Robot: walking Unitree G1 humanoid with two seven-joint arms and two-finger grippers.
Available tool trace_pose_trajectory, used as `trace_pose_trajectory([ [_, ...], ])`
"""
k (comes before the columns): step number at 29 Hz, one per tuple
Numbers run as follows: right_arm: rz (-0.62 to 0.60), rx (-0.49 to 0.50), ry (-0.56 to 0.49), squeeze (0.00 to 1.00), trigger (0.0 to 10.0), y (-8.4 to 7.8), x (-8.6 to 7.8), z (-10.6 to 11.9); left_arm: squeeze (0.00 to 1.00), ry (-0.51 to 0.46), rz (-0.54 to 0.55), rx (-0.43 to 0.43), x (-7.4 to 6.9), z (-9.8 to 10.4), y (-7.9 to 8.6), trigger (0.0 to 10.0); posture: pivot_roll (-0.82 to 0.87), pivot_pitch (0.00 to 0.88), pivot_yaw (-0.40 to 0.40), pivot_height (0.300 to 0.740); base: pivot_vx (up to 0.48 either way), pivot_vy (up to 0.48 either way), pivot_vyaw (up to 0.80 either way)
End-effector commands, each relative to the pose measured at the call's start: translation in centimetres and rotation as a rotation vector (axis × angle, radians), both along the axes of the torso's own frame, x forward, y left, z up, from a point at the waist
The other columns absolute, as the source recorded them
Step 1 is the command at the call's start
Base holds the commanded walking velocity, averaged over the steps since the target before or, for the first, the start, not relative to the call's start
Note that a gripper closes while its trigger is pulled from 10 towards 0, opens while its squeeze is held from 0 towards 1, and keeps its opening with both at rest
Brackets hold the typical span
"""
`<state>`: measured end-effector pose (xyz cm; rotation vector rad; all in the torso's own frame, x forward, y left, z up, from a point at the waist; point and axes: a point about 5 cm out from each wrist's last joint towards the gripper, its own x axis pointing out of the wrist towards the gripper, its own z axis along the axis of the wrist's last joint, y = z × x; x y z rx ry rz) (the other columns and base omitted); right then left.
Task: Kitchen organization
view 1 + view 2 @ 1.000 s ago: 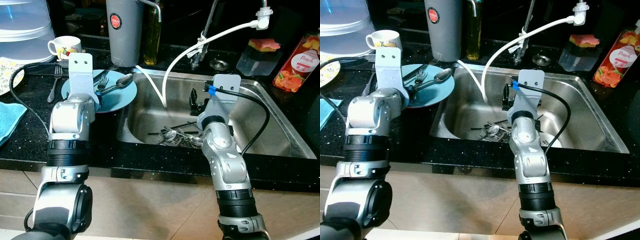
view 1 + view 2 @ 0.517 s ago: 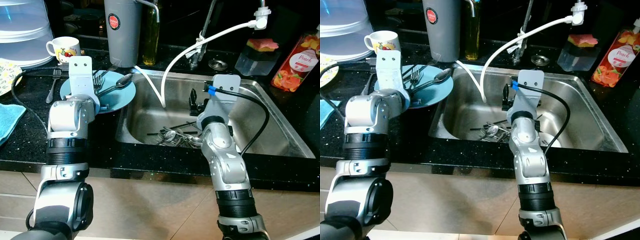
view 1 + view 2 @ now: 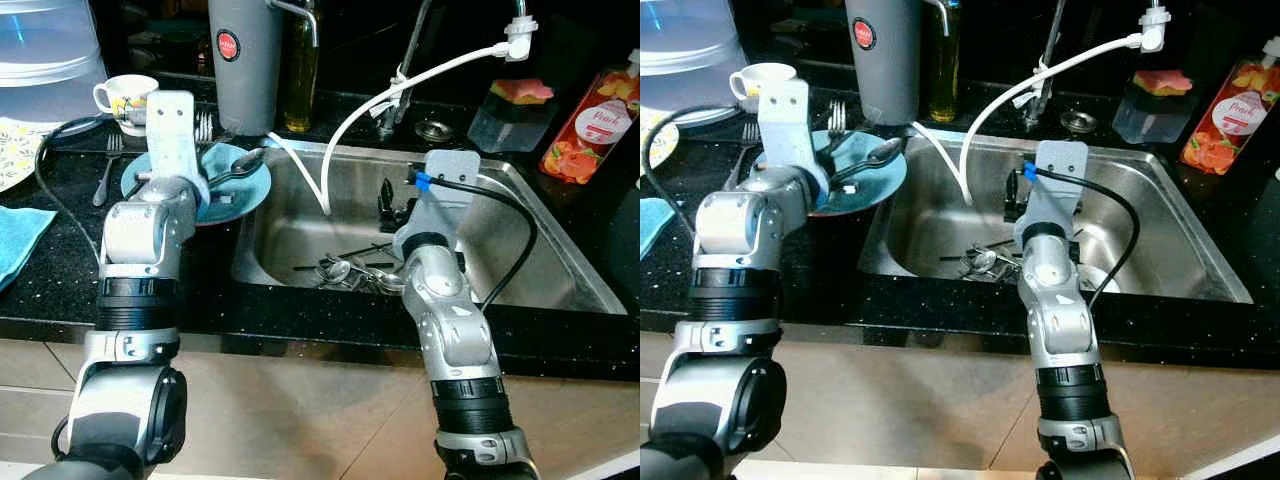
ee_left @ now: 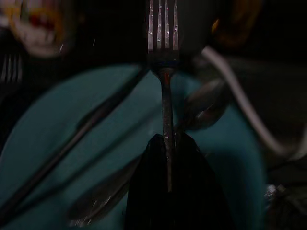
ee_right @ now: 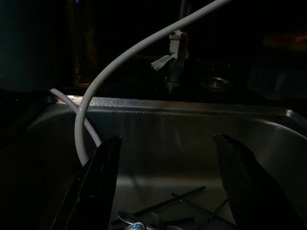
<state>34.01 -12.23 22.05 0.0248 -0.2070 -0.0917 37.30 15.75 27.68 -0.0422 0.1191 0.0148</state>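
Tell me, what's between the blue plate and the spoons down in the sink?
Bare steel sink wall, seen from the left eye, between blue plate and spoons.

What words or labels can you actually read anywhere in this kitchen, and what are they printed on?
"Peach": on the orange juice bottle right of the sink.
Red round badge on the grey canister: lettering too small to read.
Picture on the white mug: no readable words.

sink (image 3: 545, 255): right half free | hose (image 3: 345, 135), cutlery (image 3: 350, 272) block left

Home kitchen: steel sink (image 3: 560, 262), black countertop (image 3: 60, 290), tap (image 3: 1045, 70).
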Motion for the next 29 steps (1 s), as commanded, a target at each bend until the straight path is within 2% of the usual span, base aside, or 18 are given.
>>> trace_pose_trajectory([
  [1, -0.001, 0.002, 0.0, 0.0, 10.0, 0.0, 0.2, 0.0, 0.0, -0.023, -0.068, -0.08, -0.1, 0.7, -1.0, 10.0, 0.21, 0.003, -0.062, 0.74, 0.0, 0.0, 0.0],
  [3, -0.007, 0.01, -0.005, 0.0, 10.0, -0.1, 0.1, 0.2, 0.0, 0.03, -0.124, -0.244, 0.0, 0.6, -1.4, 10.0, 0.21, 0.009, -0.067, 0.74, 0.0, 0.0, 0.0],
  [6, -0.011, 0.015, -0.004, 0.0, 10.0, -0.1, 0.1, 0.1, 0.0, -0.001, -0.14, -0.259, 0.1, 1.0, -1.3, 10.0, 0.21, 0.008, -0.065, 0.74, 0.0, 0.0, 0.0],
  [7, -0.011, 0.008, 0.003, 0.0, 10.0, -0.2, 0.0, -0.2, 0.0, -0.022, -0.175, -0.308, 0.0, 1.4, -1.5, 10.0, 0.21, 0.007, -0.053, 0.74, 0.0, 0.0, 0.0],
  [9, -0.011, 0.005, 0.006, 0.0, 10.0, -0.2, 0.0, -0.3, 0.0, -0.039, -0.188, -0.307, 0.0, 1.7, -1.6, 10.0, 0.21, 0.007, -0.053, 0.74, 0.0, 0.0, 0.0],
  [12, -0.02, 0.009, 0.0, 0.0, 10.0, -0.6, 0.0, -0.1, 0.0, -0.045, -0.268, -0.148, -0.5, 1.3, -3.2, 10.0, 0.22, 0.021, -0.068, 0.74, 0.0, 0.0, 0.0],
  [13, -0.02, 0.009, 0.0, 0.0, 10.0, -0.6, 0.0, -0.1, 0.0, -0.045, -0.268, -0.148, -0.5, 1.3, -3.2, 10.0, 0.22, 0.021, -0.068, 0.74, 0.0, 0.0, 0.0],
  [14, -0.021, 0.016, 0.002, 0.0, 10.0, -0.4, 0.1, 0.0, 0.0, -0.024, -0.37, 0.027, -1.3, 0.3, -4.7, 10.0, 0.22, 0.027, -0.079, 0.74, 0.0, 0.0, 0.0],
  [15, -0.018, 0.018, 0.003, 0.0, 10.0, -0.3, 0.1, 0.0, 0.0, -0.008, -0.406, 0.09, -1.6, -0.3, -5.2, 10.0, 0.22, 0.029, -0.083, 0.74, 0.0, 0.0, 0.0],
  [16, -0.018, 0.018, 0.003, 0.0, 10.0, -0.3, 0.1, 0.0, 0.0, -0.008, -0.406, 0.09, -1.6, -0.3, -5.2, 10.0, 0.22, 0.029, -0.083, 0.74, 0.0, 0.0, 0.0],
  [17, -0.008, 0.018, 0.002, 0.0, 10.0, -0.1, 0.2, 0.0, 0.0, 0.038, -0.44, 0.167, -1.9, -1.4, -5.6, 10.0, 0.22, 0.03, -0.086, 0.74, 0.0, 0.0, 0.0],
  [18, -0.008, 0.018, 0.002, 0.0, 10.0, -0.1, 0.2, 0.0, 0.0, 0.038, -0.44, 0.167, -1.9, -1.4, -5.6, 10.0, 0.22, 0.03, -0.086, 0.74, 0.0, 0.0, 0.0],
  [22, 0.016, 0.008, -0.003, 0.0, 10.0, 0.4, 0.3, 0.2, 0.0, 0.079, -0.482, 0.256, -2.1, -2.8, -5.7, 10.0, 0.23, 0.033, -0.082, 0.74, 0.0, 0.0, 0.0],
  [23, 0.015, 0.008, -0.004, 0.0, 10.0, 0.3, 0.3, 0.2, 0.19, 0.083, -0.492, 0.261, -2.1, -2.9, -5.8, 10.0, 0.23, 0.033, -0.082, 0.74, 0.0, 0.0, 0.0],
  [24, 0.012, 0.009, -0.004, 0.0, 10.0, 0.3, 0.4, 0.2, 0.52, 0.096, -0.496, 0.26, -2.1, -3.1, -5.9, 10.0, 0.23, 0.034, -0.085, 0.74, 0.0, 0.0, 0.0],
  [25, 0.012, 0.009, -0.004, 0.0, 10.0, 0.3, 0.4, 0.2, 0.52, 0.096, -0.496, 0.26, -2.1, -3.1, -5.9, 10.0, 0.23, 0.034, -0.085, 0.74, 0.0, 0.0, 0.0],
  [26, 0.009, 0.012, -0.006, 0.0, 10.0, 0.2, 0.4, 0.3, 1.0, 0.111, -0.504, 0.263, -2.1, -3.4, -5.9, 10.0, 0.23, 0.034, -0.085, 0.74, 0.0, 0.0, 0.0],
  [29, 0.004, 0.012, -0.009, 0.0, 10.0, 0.1, 0.3, 0.4, 1.0, 0.117, -0.523, 0.272, -2.2, -3.7, -6.1, 10.0, 0.21, 0.031, -0.087, 0.74, 0.0, 0.0, 0.0],
])
